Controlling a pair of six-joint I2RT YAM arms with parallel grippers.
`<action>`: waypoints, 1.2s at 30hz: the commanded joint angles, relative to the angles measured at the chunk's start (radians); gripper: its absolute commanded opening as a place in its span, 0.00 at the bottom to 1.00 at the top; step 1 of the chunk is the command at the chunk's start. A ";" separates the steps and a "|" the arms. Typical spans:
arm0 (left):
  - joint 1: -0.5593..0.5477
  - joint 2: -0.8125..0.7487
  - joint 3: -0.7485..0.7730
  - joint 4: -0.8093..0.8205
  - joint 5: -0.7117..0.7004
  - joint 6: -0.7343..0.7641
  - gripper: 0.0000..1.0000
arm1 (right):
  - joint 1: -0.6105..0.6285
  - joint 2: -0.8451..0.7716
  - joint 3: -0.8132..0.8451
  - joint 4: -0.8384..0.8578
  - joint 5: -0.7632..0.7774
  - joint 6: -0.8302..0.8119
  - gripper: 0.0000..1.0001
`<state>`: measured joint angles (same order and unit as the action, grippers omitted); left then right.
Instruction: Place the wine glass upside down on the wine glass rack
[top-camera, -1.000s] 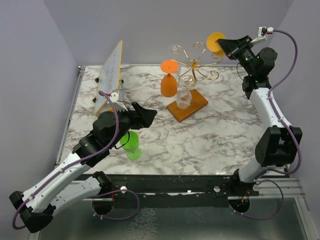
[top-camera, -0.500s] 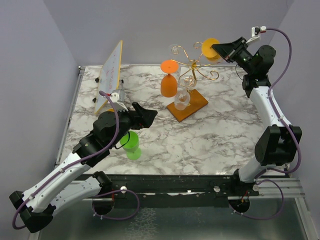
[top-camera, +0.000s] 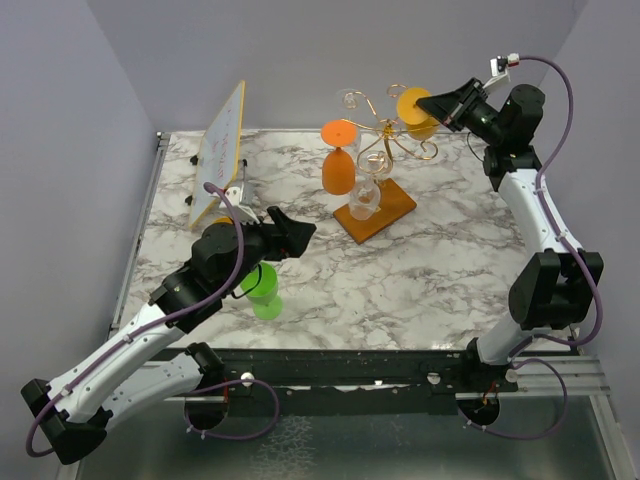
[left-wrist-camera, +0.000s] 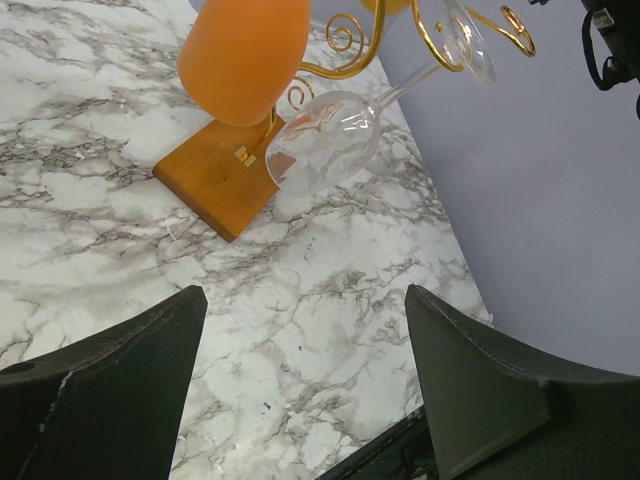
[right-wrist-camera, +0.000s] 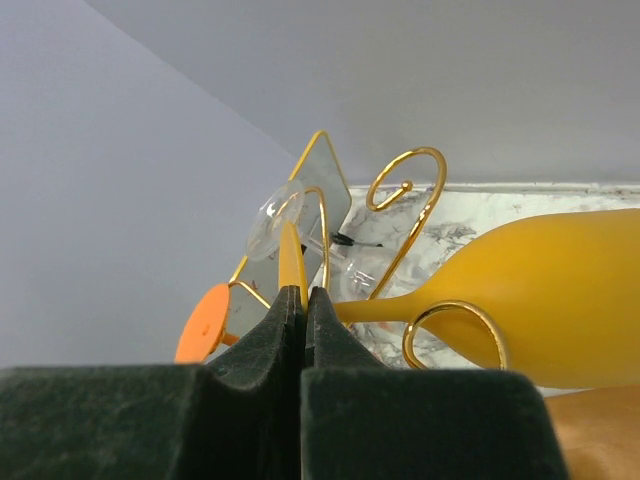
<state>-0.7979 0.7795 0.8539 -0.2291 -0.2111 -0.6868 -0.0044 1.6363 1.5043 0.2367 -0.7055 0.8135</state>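
Pale lilac walls (top-camera: 300, 50) close in a marble worktop (top-camera: 430, 270). Toward the back stands the rack (top-camera: 378, 128), its gold wire curls rising from a wooden base (top-camera: 392, 208). Three glasses hang on it with the bowl down: an orange glass (top-camera: 338, 170) on the left side, a clear glass (top-camera: 364, 197) near the stem, just above the base, and another clear glass behind the orange one.

The yellow wine glass (top-camera: 412, 104) is in the air at the right side of the rack's top, level with the curls. The right hand (top-camera: 428, 103) is pressed tight on the foot of the glass, at its rim. From above, the flat foot faces up toward the camera and the bowl lies below and behind it, so the long axis runs from the foot down to the bowl. How far it leans cannot be told. In the right wrist view the stem runs away from the fingers (right-wrist-camera: 330, 345) to the bowl, and a gold curl crosses in front of the bowl. Whether wire and glass touch cannot be told.

The left hand (top-camera: 298, 231) is held over the middle of the worktop with its fingers wide apart and nothing between them. A green glass (top-camera: 264, 290) is on the worktop under the left arm, and a tilted whiteboard (top-camera: 222, 150) is at the back left.
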 joint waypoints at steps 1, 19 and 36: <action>0.004 -0.004 -0.019 -0.026 -0.023 0.016 0.82 | 0.004 -0.008 0.022 -0.078 -0.029 -0.021 0.01; 0.004 -0.022 -0.030 -0.042 -0.046 0.008 0.82 | 0.004 -0.122 -0.015 -0.214 0.101 0.027 0.01; 0.004 -0.010 -0.028 -0.044 -0.045 0.017 0.82 | 0.004 -0.187 -0.039 -0.322 0.360 -0.030 0.01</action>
<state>-0.7979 0.7712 0.8318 -0.2714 -0.2359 -0.6865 -0.0010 1.4895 1.4792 -0.0700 -0.4381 0.8116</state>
